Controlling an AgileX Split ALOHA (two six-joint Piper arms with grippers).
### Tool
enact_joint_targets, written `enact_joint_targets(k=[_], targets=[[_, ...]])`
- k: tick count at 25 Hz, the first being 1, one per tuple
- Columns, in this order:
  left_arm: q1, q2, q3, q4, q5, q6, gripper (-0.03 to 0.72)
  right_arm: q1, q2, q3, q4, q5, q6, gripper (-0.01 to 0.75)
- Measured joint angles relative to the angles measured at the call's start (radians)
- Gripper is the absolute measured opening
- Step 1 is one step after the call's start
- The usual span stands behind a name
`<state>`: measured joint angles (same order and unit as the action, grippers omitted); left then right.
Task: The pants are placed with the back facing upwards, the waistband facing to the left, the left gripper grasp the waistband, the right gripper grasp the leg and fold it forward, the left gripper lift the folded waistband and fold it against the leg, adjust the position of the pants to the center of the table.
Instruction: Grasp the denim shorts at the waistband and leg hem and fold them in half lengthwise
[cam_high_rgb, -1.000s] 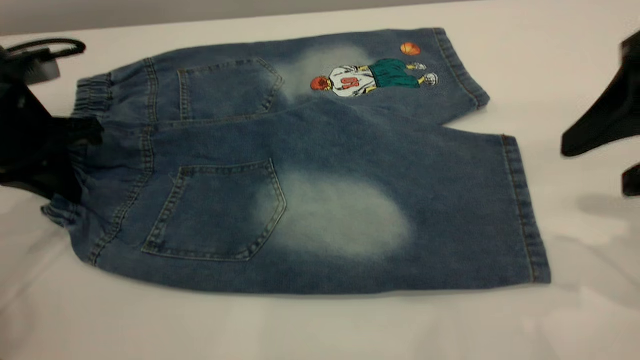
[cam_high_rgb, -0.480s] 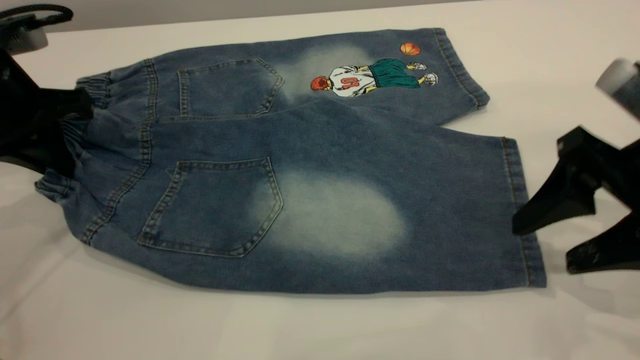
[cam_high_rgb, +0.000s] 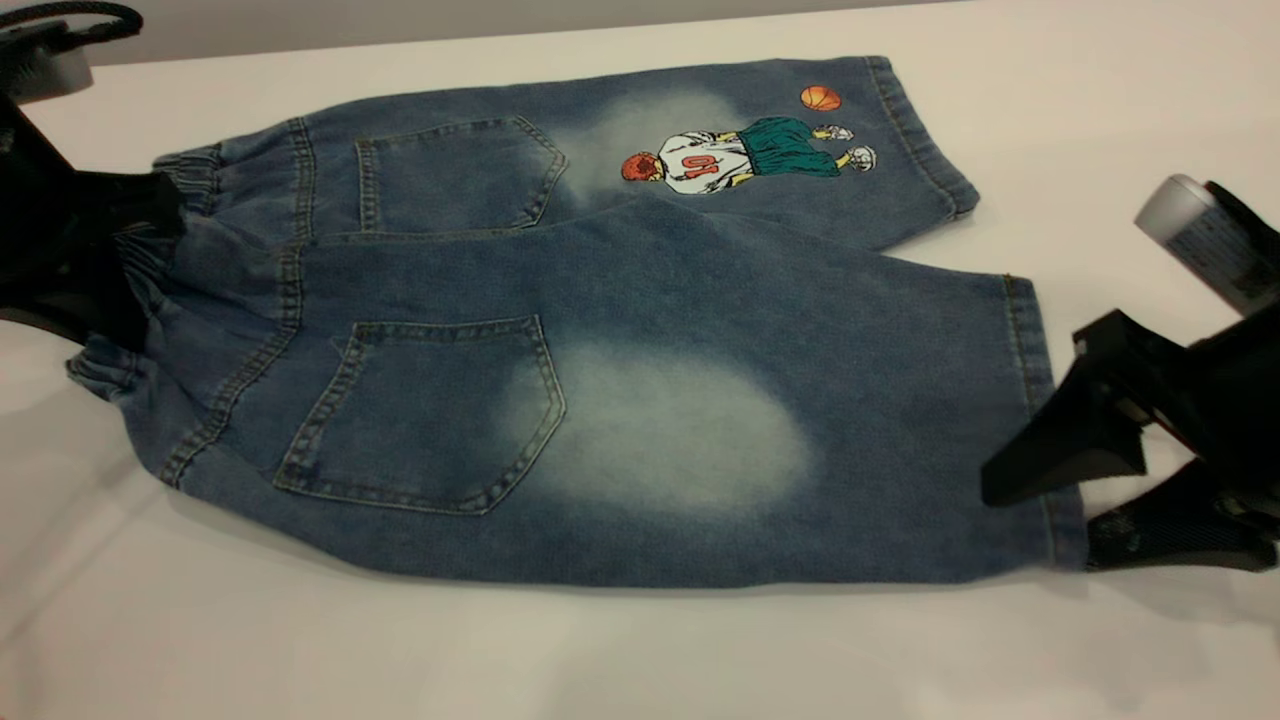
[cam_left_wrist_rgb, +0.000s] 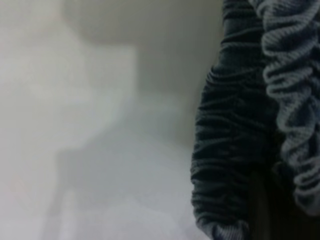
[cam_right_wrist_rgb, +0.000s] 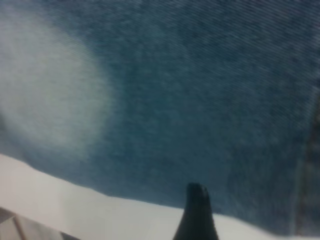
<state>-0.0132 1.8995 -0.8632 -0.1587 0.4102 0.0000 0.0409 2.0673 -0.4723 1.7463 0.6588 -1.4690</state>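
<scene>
Right hand (cam_high_rgb: 1050, 520) moves in from the worktop's right edge, dropping lower and closer until its spread fingers straddle the hem of the near leg (cam_high_rgb: 700, 440); a second ago it hung well clear. Left hand (cam_high_rgb: 90, 260) shifts up and back, dragging the waistband (cam_high_rgb: 150, 270) left, bunching the denim there. Near hem creeps slightly left.

Evenly and softly lit from above in the exterior view, with no hard glare on the table (cam_high_rgb: 640, 650). Soft grey shadows under the pants (cam_high_rgb: 640, 380) along the near edge and beneath the right gripper (cam_high_rgb: 1040, 520). Slight softness overall. Left wrist view dim and hazy: waistband (cam_left_wrist_rgb: 235, 150) ruching fairly sharp, background washed out, with a broad blurred shadow. Right wrist view strongly blurred, denim weave smeared, fingertip (cam_right_wrist_rgb: 197, 210) a dark silhouette.
</scene>
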Motion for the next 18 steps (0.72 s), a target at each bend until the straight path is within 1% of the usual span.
enact_joint_targets(k=[4,7,8,10,12,13,14,15,18], targets=[[0.0,0.001,0.0,0.0,0.002,0.0,0.067,0.0,0.04,-0.04,-0.001,0.054,-0.003,0.474],[0.0,0.001,0.0,0.0,0.008,0.0,0.067,0.0,0.061,-0.068,-0.004,0.07,-0.004,0.433],[0.0,0.001,0.0,0.0,0.011,0.0,0.067,0.0,0.064,-0.076,-0.004,0.07,-0.004,0.4],[0.0,-0.003,0.0,0.0,0.017,0.0,0.067,0.0,0.064,-0.077,0.001,0.06,-0.012,0.298],[0.0,-0.017,0.0,0.0,0.019,0.0,0.067,0.0,0.064,-0.078,-0.001,0.073,-0.032,0.138],[0.0,-0.026,0.0,0.0,0.013,0.0,0.067,0.0,0.064,-0.08,0.0,0.089,-0.034,0.077],[0.0,-0.038,0.0,0.001,0.01,0.0,0.067,0.0,0.063,-0.084,-0.002,0.099,-0.034,0.043],[0.0,-0.052,0.0,0.001,0.011,0.0,0.067,0.0,0.058,-0.084,-0.002,0.106,-0.034,0.029],[0.0,-0.09,0.002,0.001,0.038,0.025,0.067,-0.002,0.027,-0.084,-0.003,0.14,-0.031,0.021]])
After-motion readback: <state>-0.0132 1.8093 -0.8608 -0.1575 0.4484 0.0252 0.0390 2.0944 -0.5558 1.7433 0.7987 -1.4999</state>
